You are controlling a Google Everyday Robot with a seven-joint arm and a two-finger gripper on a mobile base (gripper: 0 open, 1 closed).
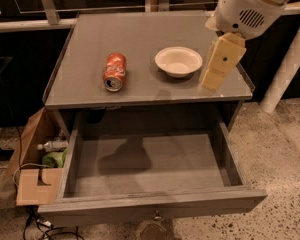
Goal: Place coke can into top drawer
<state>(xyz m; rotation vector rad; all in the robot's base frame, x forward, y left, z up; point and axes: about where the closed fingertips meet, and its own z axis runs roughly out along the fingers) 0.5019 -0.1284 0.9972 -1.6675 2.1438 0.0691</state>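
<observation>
Cream gripper hanging tip-down from white arm over grey worktop's right edge, open or closed I cannot tell, red aluminium coke can on its side, left, wide grey top drawer open nearer.

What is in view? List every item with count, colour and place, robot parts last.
coke can: one, red with silver ends, lying on its side on the cabinet top, left of the bowl
bowl: one, white, upright on the cabinet top, right of the can
cabinet top: one, grey, bearing the can and the bowl
top drawer: one, grey, pulled open below the cabinet top, nothing inside
cardboard box: one, brown, on the floor left of the drawer
bottle: one, clear plastic, in the box
green item: one, in the box beside the bottle, kind unclear
arm: one, white, upper right
pincer: one, cream, pointing down over the top's right edge, right of the bowl, holding nothing
</observation>
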